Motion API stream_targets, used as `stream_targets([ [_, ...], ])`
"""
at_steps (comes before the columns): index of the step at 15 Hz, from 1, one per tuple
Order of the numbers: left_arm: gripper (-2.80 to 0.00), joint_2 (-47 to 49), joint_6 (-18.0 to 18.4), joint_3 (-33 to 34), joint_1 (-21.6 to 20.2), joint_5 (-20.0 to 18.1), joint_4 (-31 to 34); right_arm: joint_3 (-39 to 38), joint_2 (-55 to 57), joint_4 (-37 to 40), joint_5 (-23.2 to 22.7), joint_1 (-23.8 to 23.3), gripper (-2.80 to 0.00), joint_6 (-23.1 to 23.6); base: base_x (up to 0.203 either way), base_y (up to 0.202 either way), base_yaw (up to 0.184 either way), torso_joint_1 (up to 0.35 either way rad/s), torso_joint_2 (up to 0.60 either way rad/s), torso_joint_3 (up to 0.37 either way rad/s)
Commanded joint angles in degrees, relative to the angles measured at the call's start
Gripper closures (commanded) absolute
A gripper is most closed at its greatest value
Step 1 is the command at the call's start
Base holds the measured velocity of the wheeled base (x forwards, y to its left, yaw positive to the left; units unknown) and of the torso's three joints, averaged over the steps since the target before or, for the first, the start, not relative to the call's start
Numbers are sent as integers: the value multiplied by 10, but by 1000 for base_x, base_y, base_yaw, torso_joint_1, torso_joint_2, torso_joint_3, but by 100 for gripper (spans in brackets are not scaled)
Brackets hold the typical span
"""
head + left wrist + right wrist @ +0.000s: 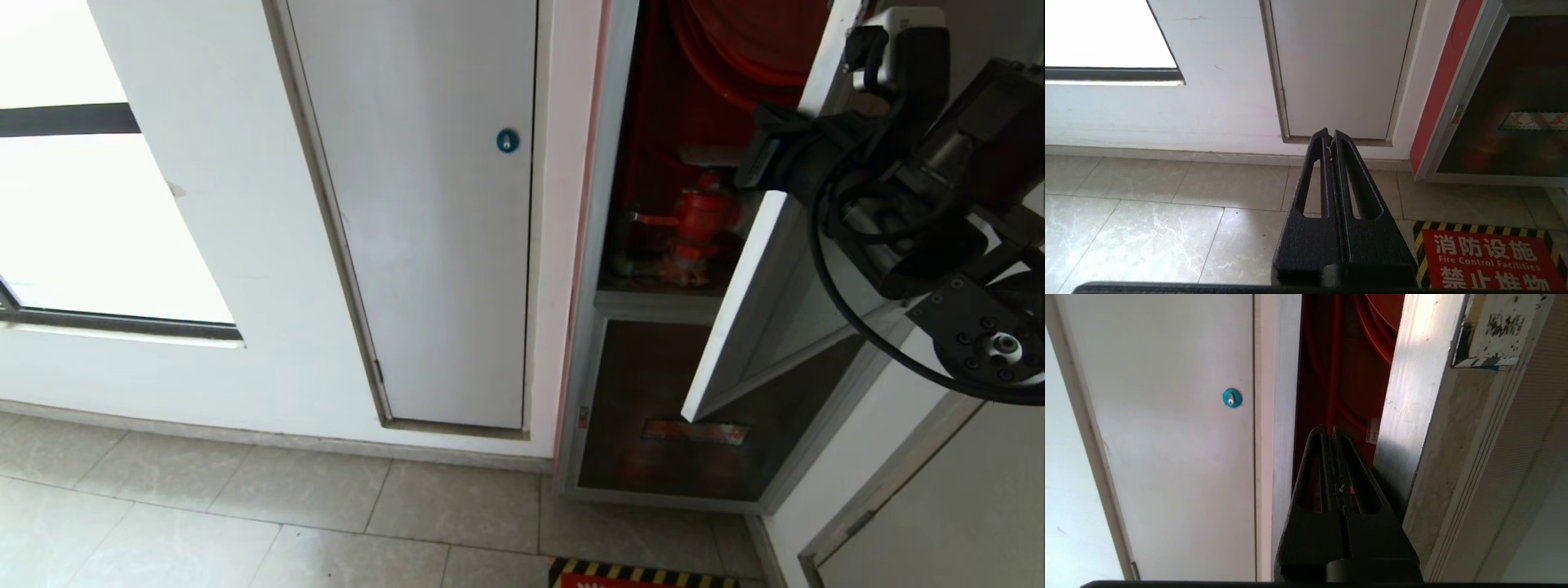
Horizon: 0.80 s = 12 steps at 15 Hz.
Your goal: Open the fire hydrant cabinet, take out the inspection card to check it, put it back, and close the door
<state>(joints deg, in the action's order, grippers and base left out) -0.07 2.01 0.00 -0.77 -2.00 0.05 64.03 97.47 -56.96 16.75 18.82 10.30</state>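
Note:
The fire hydrant cabinet [600, 204] stands partly open, red inside, with the hose reel [735, 49] and the red hydrant valve [694, 220] showing. The door [759, 310] is swung out towards me, its silver edge [1412, 416] close by. My right gripper [1329, 430] is shut on nothing and points into the gap between the cabinet frame and the door's free edge [755, 163]. A small pale tag [1374, 430] shows inside, half hidden by the door edge; I cannot tell whether it is the inspection card. My left gripper [1329, 136] is shut and parked low above the floor.
A plain white panel door with a round blue lock [507, 140] is left of the cabinet. Below the opening is a dark glass panel with a reddish label [694, 431]. A red floor sign [1486, 261] lies before the cabinet. A bright window [82, 204] is at far left.

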Motion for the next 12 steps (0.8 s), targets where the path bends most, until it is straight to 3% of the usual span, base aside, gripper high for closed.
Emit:
stream_targets([
  [1,0,1,0,0,0,0,0,-12,-11,-3,2,0,0,1,0,0,0,0,0,0],
  [12,0,1,0,0,0,0,0,-79,-60,-22,2,-2,0,0,0,0,0,0,0,0],
])
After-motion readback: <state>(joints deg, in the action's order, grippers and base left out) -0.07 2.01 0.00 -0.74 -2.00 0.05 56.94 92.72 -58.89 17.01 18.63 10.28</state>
